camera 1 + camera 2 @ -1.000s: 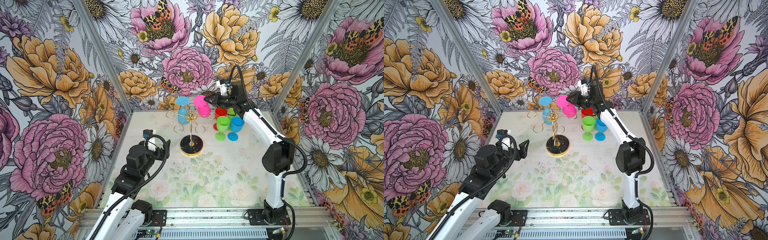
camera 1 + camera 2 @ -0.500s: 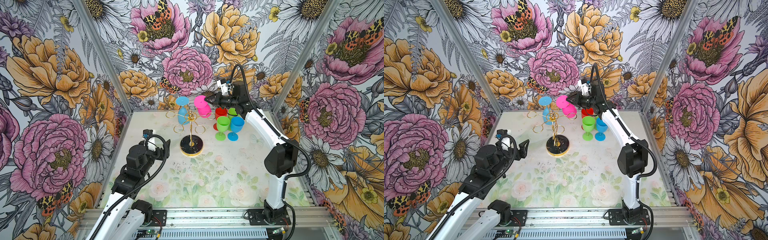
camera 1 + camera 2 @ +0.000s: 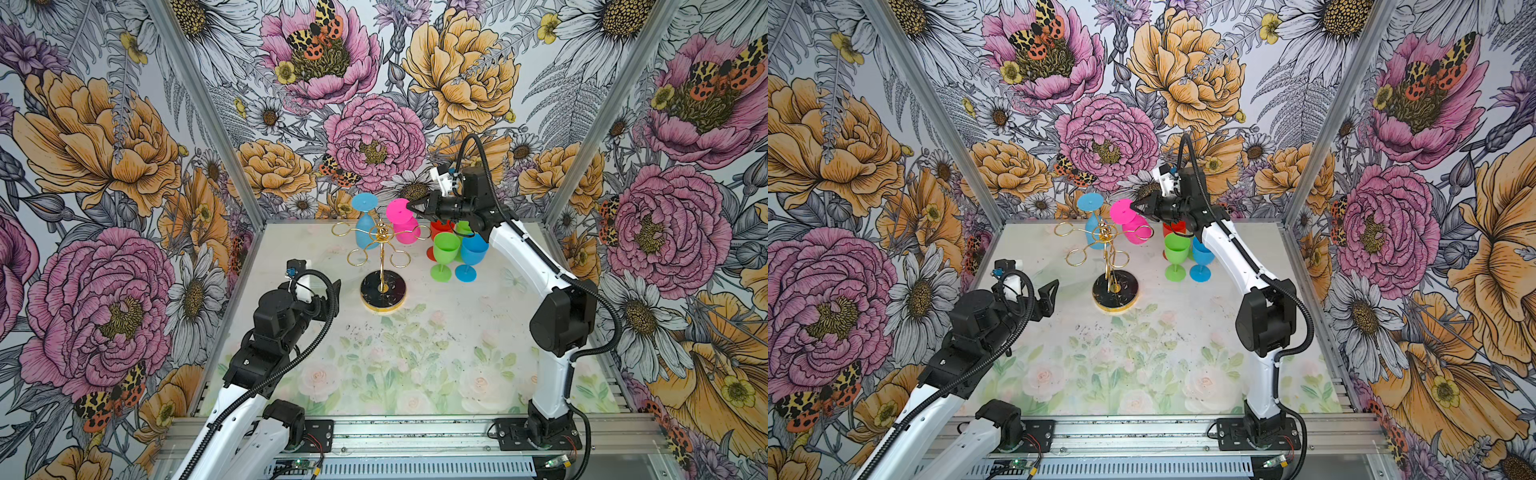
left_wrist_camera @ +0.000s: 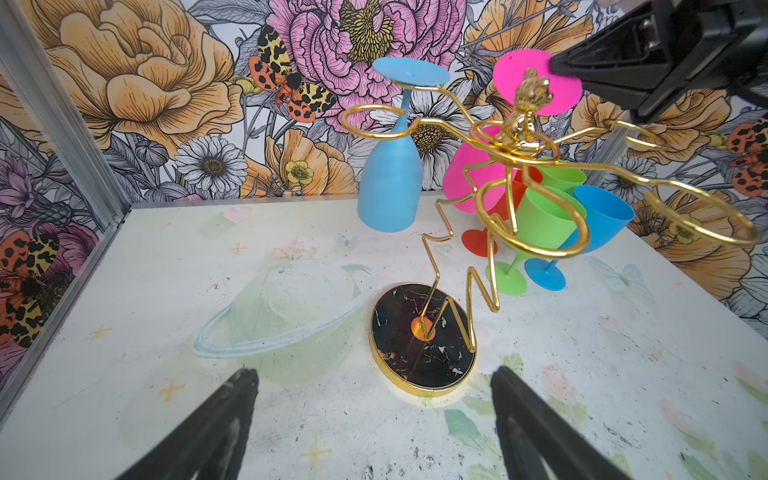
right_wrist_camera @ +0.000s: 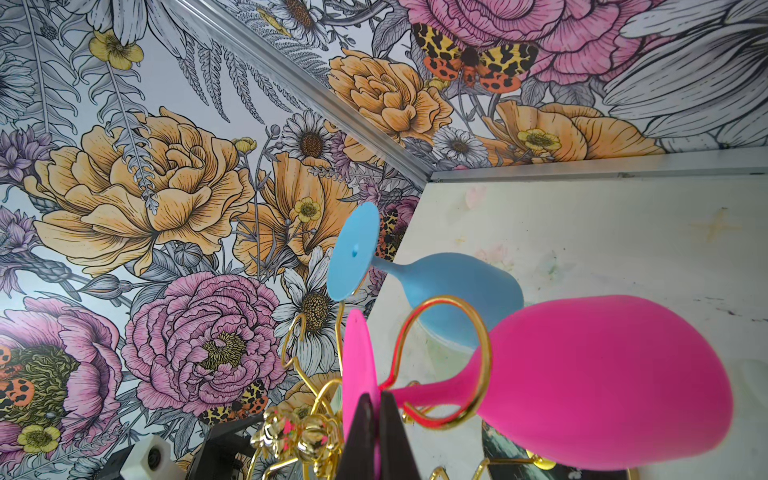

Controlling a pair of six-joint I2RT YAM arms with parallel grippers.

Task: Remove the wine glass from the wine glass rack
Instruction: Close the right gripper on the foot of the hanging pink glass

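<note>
Polished gold metal wire, mirror-glossy: wine glass rack. Glossy black marbled top, gold rim: base. Matt, smooth, plastic-looking: pink wine glass, light-blue glass. Matt, scuffed print: table.

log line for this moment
right end effector: shut on pink glass foot | pink glass: stem in rack loop | left end effector: open, clear of rack
</note>
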